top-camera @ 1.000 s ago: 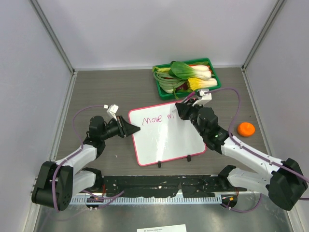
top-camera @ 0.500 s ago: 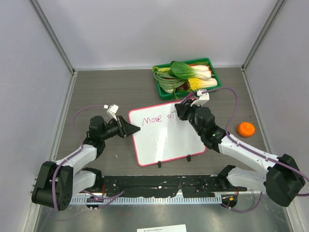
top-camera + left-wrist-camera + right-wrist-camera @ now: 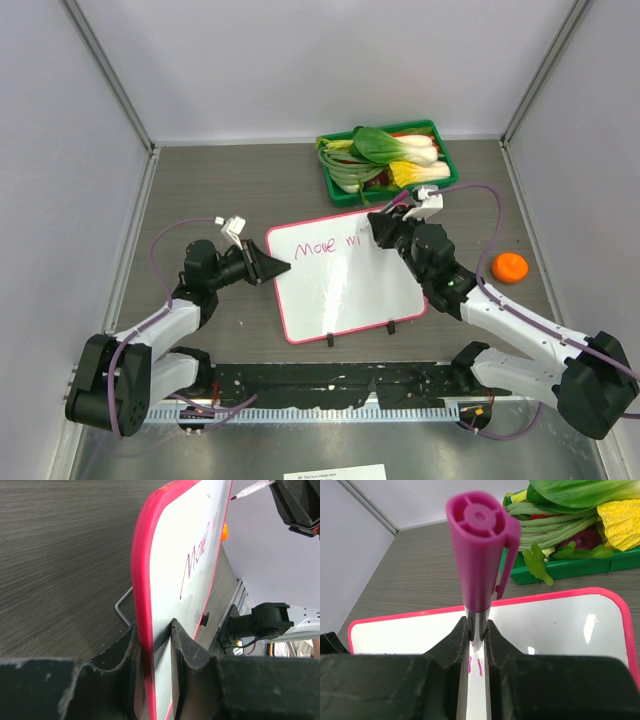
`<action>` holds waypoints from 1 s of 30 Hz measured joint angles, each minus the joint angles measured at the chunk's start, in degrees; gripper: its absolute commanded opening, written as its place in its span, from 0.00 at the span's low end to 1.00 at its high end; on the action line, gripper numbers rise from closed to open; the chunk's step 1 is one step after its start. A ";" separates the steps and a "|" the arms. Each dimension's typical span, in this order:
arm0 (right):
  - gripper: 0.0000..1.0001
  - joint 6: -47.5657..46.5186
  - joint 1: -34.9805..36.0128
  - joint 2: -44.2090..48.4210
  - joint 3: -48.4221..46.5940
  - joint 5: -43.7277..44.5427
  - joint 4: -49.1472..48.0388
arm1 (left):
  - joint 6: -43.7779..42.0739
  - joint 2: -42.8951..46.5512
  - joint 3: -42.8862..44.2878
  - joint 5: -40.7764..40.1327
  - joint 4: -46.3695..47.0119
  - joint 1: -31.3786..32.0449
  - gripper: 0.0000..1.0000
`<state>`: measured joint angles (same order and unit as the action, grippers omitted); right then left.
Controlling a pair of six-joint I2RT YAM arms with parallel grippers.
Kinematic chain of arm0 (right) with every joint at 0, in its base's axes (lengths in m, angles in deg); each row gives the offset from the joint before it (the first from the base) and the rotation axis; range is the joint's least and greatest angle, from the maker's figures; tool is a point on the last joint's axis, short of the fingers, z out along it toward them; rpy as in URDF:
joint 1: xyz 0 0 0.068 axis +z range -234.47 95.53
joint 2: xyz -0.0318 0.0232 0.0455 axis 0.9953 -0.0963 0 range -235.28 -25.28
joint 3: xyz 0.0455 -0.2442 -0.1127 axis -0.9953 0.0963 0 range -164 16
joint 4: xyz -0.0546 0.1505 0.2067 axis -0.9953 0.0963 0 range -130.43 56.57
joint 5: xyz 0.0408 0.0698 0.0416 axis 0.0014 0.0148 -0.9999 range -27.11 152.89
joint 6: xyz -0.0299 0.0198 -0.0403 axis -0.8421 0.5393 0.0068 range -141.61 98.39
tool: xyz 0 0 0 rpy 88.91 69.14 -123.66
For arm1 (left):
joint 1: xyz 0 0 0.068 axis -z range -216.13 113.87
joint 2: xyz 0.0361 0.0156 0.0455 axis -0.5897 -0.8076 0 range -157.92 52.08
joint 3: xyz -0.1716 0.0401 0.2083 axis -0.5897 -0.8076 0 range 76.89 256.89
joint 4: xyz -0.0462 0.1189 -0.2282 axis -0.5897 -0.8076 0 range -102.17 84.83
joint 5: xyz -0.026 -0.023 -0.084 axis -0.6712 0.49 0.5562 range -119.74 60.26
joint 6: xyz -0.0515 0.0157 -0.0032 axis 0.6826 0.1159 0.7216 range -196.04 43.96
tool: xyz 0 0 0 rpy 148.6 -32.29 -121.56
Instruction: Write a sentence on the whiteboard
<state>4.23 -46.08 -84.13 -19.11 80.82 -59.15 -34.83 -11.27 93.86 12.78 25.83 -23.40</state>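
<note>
The whiteboard (image 3: 345, 285) lies tilted on the table, white with a pink-red frame (image 3: 142, 580), and "Move wi" (image 3: 322, 246) is written in pink along its top. My left gripper (image 3: 280, 267) is shut on the board's left edge, one finger on each face (image 3: 152, 630). My right gripper (image 3: 377, 228) is over the board's upper right and shut on a purple-capped marker (image 3: 480, 555). The marker stands upright between the fingers, tip held a little off the white surface (image 3: 555, 625) just past two short pink strokes (image 3: 474, 666). Its tip also shows in the left wrist view (image 3: 252, 487).
A green tray (image 3: 440, 172) of bok choy and other vegetables stands right behind the board's top edge. An orange fruit (image 3: 510, 267) lies to the right of my right arm. Grey walls close in the table's sides and back.
My right gripper has shifted slightly right along the top line with the marker, and one more short stroke follows the "w". The left gripper and board have not moved.
</note>
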 measured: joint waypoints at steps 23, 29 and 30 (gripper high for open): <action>0.00 1.27 -0.70 -0.79 2.99 -1.05 -0.94 | -0.02 0.00 0.00 -0.04 -0.04 0.00 0.00; 0.01 1.27 -0.70 -0.79 3.02 -0.81 -0.94 | -0.02 0.00 0.00 -0.04 -0.02 0.00 0.00; 0.01 1.29 -0.72 -0.79 3.02 -0.72 -0.92 | -0.02 0.00 0.00 -0.04 -0.04 0.00 0.00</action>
<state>5.52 -46.80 -84.91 -16.09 80.10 -60.07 -34.85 -11.27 93.86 12.74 25.79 -23.40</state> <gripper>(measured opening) 0.172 0.254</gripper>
